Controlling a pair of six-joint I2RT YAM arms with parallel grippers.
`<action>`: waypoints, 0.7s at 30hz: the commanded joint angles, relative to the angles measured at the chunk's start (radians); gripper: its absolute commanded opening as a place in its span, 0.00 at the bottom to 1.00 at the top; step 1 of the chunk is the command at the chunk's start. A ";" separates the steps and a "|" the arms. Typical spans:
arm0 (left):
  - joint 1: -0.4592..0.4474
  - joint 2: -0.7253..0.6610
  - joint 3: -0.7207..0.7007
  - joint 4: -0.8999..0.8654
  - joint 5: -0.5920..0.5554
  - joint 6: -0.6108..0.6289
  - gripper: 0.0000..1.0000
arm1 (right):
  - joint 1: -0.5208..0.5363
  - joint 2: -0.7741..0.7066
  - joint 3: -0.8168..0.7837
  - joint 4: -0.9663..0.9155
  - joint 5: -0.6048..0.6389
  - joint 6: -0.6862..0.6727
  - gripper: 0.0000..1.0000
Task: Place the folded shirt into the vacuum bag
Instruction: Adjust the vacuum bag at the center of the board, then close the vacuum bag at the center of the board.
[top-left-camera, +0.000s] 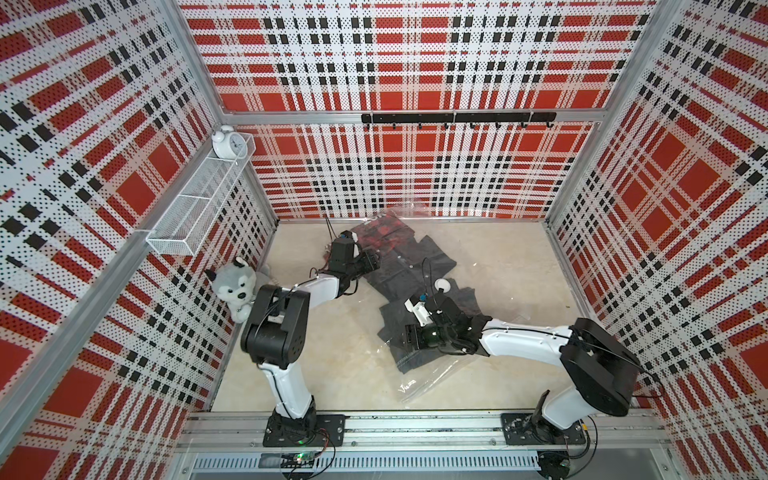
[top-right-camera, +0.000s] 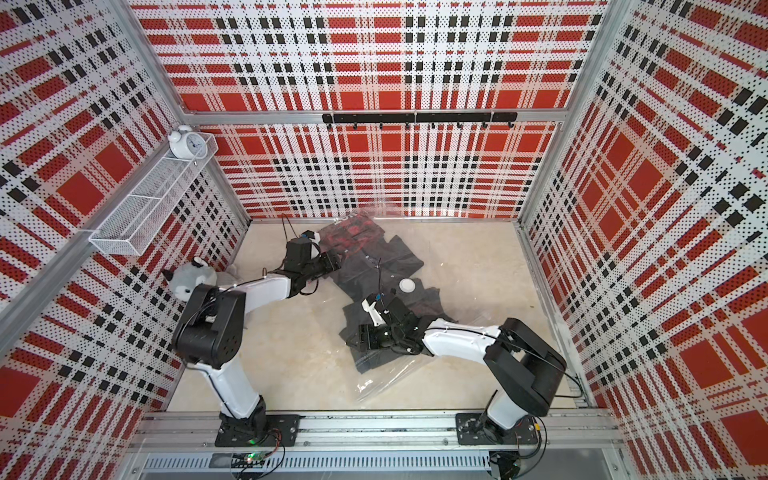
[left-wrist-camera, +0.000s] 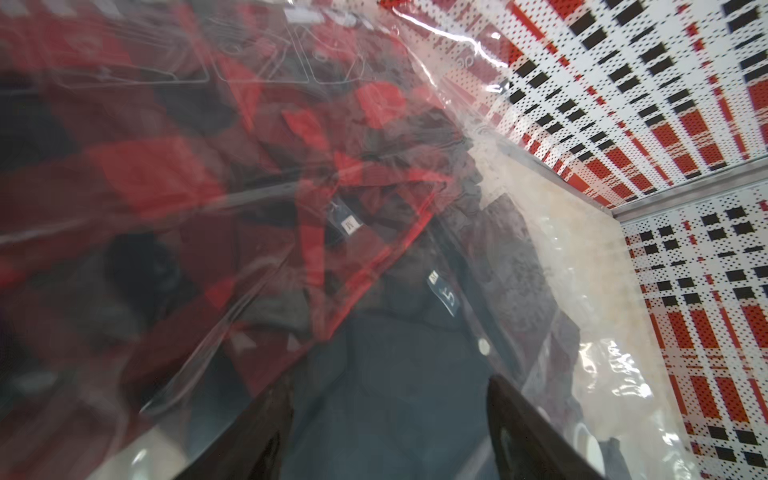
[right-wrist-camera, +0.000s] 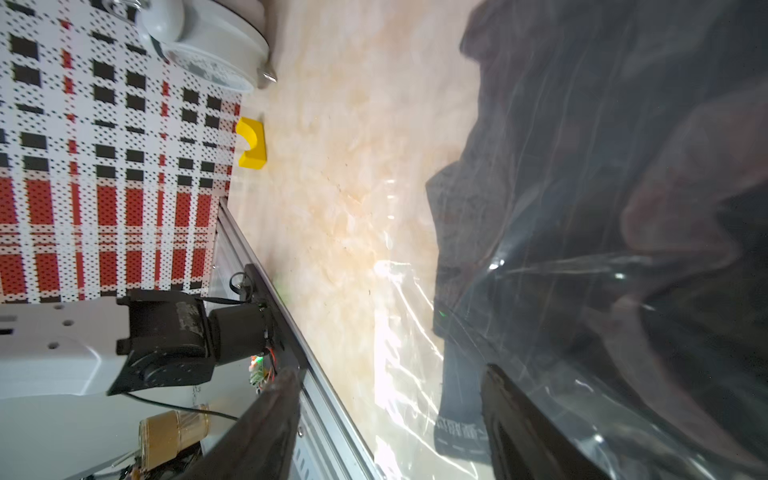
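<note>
Both top views: the vacuum bag (top-left-camera: 432, 384) (top-right-camera: 384, 384) is lying slantwise on the bench (top-left-camera: 324, 357). It's running from the middle of the back edge toward the front, a bit right of centre. Its white valve cap (top-left-camera: 442, 285) is sitting about midway along. A red and black shirt (top-left-camera: 374, 237) is showing at the back end, with dark shirts (top-left-camera: 428, 259) spreading forward from it. The left gripper (top-left-camera: 374, 262) is hanging where the red shirt meets the dark ones. The right gripper (top-left-camera: 406, 337) is sitting low over the frontmost dark shirt.

Left wrist view: the left gripper (left-wrist-camera: 390, 432) is holding its fingers (left-wrist-camera: 528, 424) wide apart with nothing pinched, a dark blue shirt (left-wrist-camera: 395, 374) lying just ahead. Crinkly plastic is draping over the red and black shirt (left-wrist-camera: 166, 178). Can't tell if the fingers are inside the bag.

Right wrist view: the right gripper (right-wrist-camera: 395, 428) is spread wide too. One finger (right-wrist-camera: 266, 424) is hanging over bare bench, while the other is sitting by the plastic covering a grey shirt (right-wrist-camera: 582, 166). A yellow block (right-wrist-camera: 251, 143) is resting against the plaid wall at the bench edge.
</note>
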 joint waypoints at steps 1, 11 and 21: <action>-0.062 -0.096 -0.052 -0.069 -0.084 0.054 0.76 | -0.066 -0.111 0.016 -0.149 0.078 -0.027 0.73; -0.482 -0.115 0.027 -0.153 -0.247 0.166 0.79 | -0.581 -0.451 -0.107 -0.437 0.162 -0.183 0.75; -0.849 0.087 0.241 -0.241 -0.293 0.331 0.90 | -1.099 -0.412 -0.192 -0.379 0.011 -0.315 0.76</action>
